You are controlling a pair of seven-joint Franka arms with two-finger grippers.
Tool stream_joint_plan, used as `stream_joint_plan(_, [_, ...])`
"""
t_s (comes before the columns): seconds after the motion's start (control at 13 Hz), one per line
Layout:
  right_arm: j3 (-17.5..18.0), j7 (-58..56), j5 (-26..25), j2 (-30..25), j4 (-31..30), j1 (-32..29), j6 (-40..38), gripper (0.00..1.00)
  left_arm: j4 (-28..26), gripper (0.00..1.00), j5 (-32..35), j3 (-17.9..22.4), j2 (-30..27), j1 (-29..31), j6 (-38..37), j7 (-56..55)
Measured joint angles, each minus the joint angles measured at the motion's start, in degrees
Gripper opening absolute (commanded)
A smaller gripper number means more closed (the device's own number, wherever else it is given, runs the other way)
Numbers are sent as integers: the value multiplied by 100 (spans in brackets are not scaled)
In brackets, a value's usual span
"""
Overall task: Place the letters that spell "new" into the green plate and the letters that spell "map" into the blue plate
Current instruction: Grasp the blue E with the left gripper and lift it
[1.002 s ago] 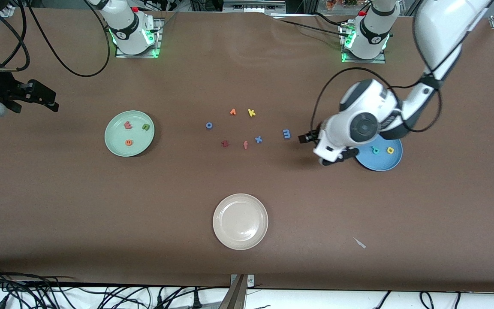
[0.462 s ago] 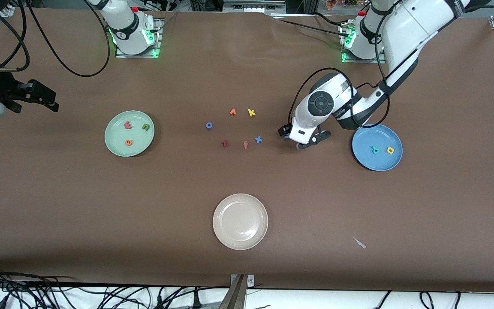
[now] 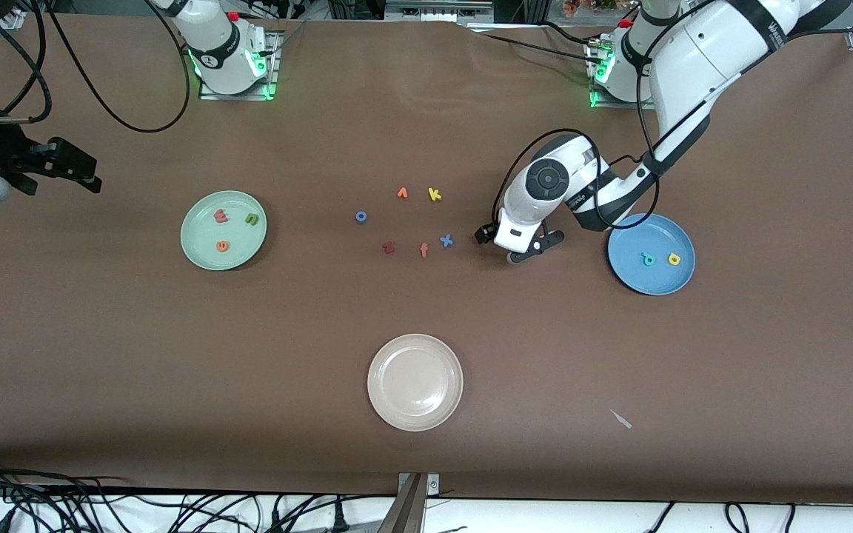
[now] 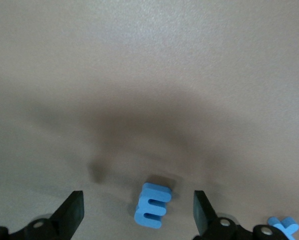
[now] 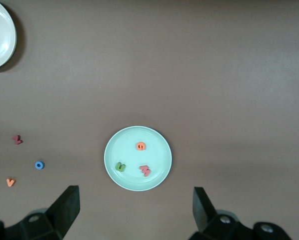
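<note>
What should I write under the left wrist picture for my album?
Left gripper open around the light blue "m" lying on the brown table.

I was working in a robotics lab: brown-covered table [image 3: 249, 355], arm bases [image 3: 230, 55] bolted along its edge with green lights, loose cables [image 3: 64, 503] everywhere.

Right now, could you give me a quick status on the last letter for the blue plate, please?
Left gripper down at the table, jaws open astride the light blue "m", not gripped. Right gripper open, waiting above the green plate. Blue "x" lies close by.
</note>
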Motion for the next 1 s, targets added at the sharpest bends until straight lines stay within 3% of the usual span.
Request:
stream_joint_plan(0.15, [0,0,0,0,0,0,0,100,0,78,7,9,16,-5,10,-1])
stream_joint_plan(1.0, [0,0,0,0,0,0,0,100,139,14,111,116,53,-177,-1,-19])
